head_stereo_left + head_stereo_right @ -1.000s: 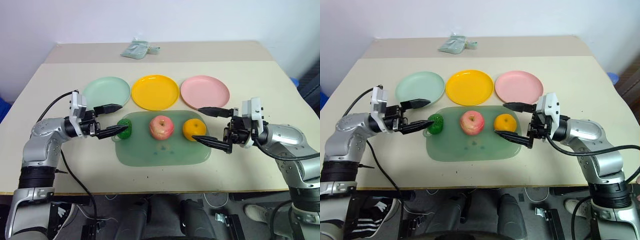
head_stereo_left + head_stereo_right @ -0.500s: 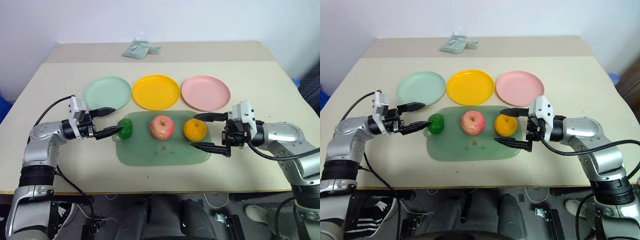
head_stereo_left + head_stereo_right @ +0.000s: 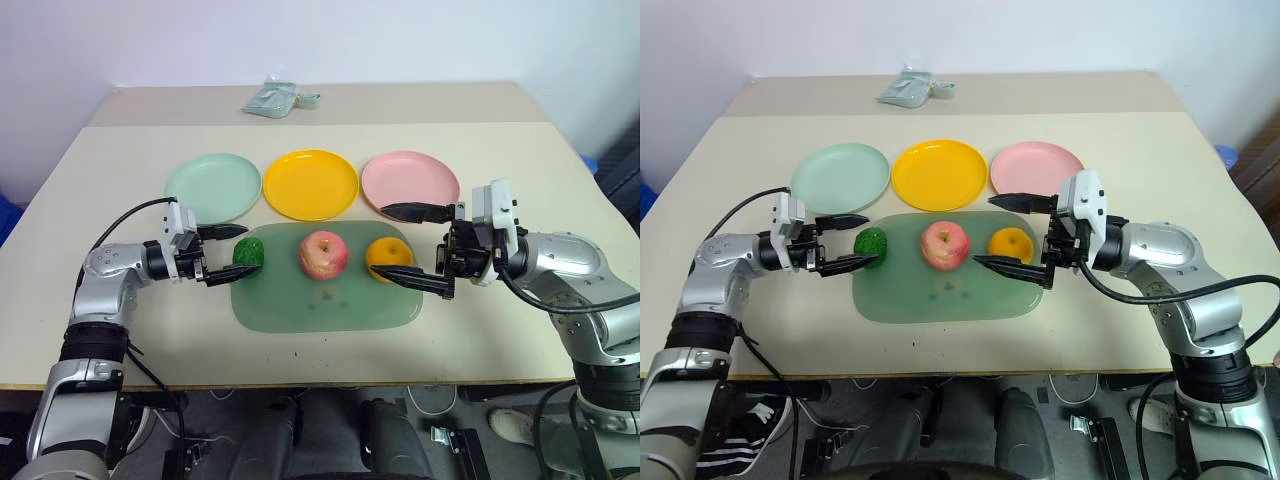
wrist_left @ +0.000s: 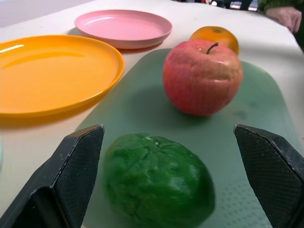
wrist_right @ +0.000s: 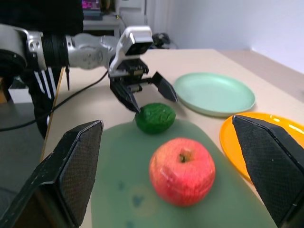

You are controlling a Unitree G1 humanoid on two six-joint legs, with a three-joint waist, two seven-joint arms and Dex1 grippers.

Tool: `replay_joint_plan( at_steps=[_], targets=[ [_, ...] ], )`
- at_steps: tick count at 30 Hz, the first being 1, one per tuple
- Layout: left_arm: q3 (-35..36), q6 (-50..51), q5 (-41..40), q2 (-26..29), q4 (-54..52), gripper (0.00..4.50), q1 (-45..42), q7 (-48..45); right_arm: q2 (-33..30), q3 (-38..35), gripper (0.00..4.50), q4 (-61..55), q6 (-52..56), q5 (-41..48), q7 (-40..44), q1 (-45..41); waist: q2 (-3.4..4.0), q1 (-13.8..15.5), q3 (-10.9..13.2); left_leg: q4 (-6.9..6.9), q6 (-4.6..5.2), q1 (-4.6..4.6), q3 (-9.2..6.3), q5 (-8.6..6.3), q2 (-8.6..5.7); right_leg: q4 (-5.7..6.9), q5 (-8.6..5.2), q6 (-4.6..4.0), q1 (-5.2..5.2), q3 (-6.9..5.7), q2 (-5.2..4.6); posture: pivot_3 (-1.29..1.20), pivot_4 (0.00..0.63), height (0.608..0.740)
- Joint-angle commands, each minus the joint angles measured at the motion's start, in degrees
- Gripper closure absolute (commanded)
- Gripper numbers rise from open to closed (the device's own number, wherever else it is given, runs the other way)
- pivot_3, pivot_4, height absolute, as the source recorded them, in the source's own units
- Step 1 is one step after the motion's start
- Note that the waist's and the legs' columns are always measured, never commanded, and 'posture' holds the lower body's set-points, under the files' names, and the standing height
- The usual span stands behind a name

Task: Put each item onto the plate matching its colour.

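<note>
Basically both pincers gape empty, left pincer [image 3: 222, 254] bracketing the green fruit [image 3: 249, 256] at mat's [image 3: 330, 310] 9 o'clock, right pincer [image 3: 405, 245] straddling the orange [image 3: 385, 256] at 3, apple [image 3: 323, 253] central, plates unfilled at 12.

In the left wrist view the yellow plate [image 4: 52, 71] is cut off at the picture's edge, and the apple [image 4: 203, 76] hides the near side of the orange [image 4: 214, 36]. In the head views the right end effector [image 3: 412, 246] covers part of that orange. The small pale packet [image 3: 272, 98] at the desk's [image 3: 500, 160] far edge is too small to identify
</note>
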Motion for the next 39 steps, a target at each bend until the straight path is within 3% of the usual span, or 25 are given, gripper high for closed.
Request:
replay_joint_plan(
  at_steps=[1, 21, 26, 35, 39],
  targets=[
    [0.35, -1.70, 0.34, -0.13, 1.54, 0.00, -1.93, -0.55, 0.26, -1.93, 0.04, -2.77, -1.28, 1.09, -0.51, -0.06, 0.00, 0.00, 0.00, 0.00, 0.00, 0.00, 0.00, 0.00, 0.00, 0.00, 0.00, 0.01, 0.01, 0.00, 0.00, 0.00, 0.150, 0.740],
    [-1.29, -9.24, 5.85, -1.74, 10.32, 0.00, -4.90, -0.11, -0.23, -2.44, 0.04, -3.49, -1.21, 0.46, -1.09, 1.31, 0.00, -0.07, 0.00, 0.07, 0.01, 0.01, 0.03, 0.01, 0.02, 0.00, 0.07, 0.06, 0.03, 0.01, 0.04, 0.00, 0.150, 0.740],
    [-1.72, -7.98, 5.60, -1.57, 9.77, 1.51, -4.46, -1.31, -0.46, -2.55, 0.00, -3.64, -1.26, 0.25, -1.25, 1.44, 0.00, -0.09, 0.00, 0.07, 0.01, 0.01, 0.04, 0.01, 0.02, 0.00, 0.08, 0.09, 0.03, 0.01, 0.05, 0.00, 0.150, 0.740],
    [1.48, -7.76, 2.71, -1.20, 9.18, 1.57, -5.16, -0.36, -0.61, -2.68, 0.00, -3.33, -1.31, 0.09, -1.30, 1.28, 0.00, -0.11, 0.00, 0.07, 0.01, 0.01, 0.03, 0.01, 0.02, 0.01, 0.09, 0.10, 0.03, 0.01, 0.05, 0.00, 0.150, 0.740],
    [7.90, -9.70, 2.50, -1.94, 16.17, 1.57, -13.23, 15.22, -0.14, -2.49, 0.00, -2.74, -1.41, 0.07, -1.52, 0.65, -0.05, 0.18, 0.03, 0.12, 0.01, 0.00, -0.05, 0.01, 0.03, 0.02, 0.10, 0.11, 0.04, 0.00, 0.10, 0.00, 0.150, 0.740]
  ],
)
